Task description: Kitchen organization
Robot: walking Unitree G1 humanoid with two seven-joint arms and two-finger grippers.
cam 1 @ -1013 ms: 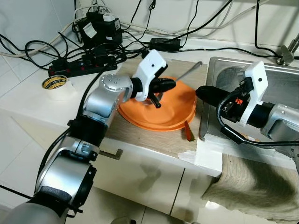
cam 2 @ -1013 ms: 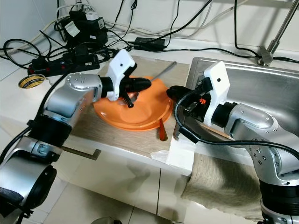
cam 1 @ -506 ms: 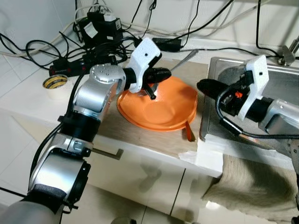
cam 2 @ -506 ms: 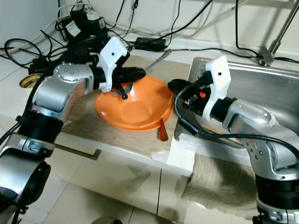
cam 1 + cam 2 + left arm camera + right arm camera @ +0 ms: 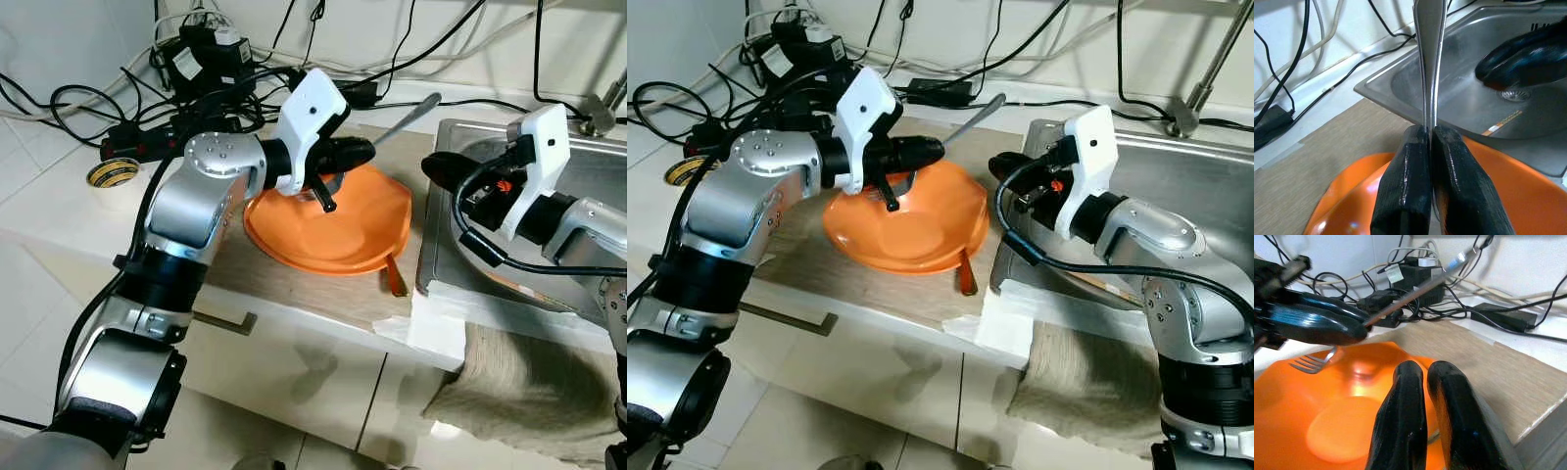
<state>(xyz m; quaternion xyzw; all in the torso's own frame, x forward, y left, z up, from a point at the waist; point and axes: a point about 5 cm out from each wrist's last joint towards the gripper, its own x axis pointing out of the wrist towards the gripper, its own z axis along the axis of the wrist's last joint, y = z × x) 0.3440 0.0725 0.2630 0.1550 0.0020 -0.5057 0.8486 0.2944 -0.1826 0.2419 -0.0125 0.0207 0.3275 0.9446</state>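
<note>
Orange plate beside the sink sits under a fork pinched in the left gripper; right gripper, fingers together and empty, nearby; fork best kept level over the plate.

A silver fork slants above a tilted orange plate.

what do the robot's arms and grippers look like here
Both arms are silver metal with black joint bands. Each wrist carries a white angular housing. The left gripper and right gripper have long, glossy black fingers. Looped black cables run along the right forearm, with a small red-orange part beside its housing.
</note>
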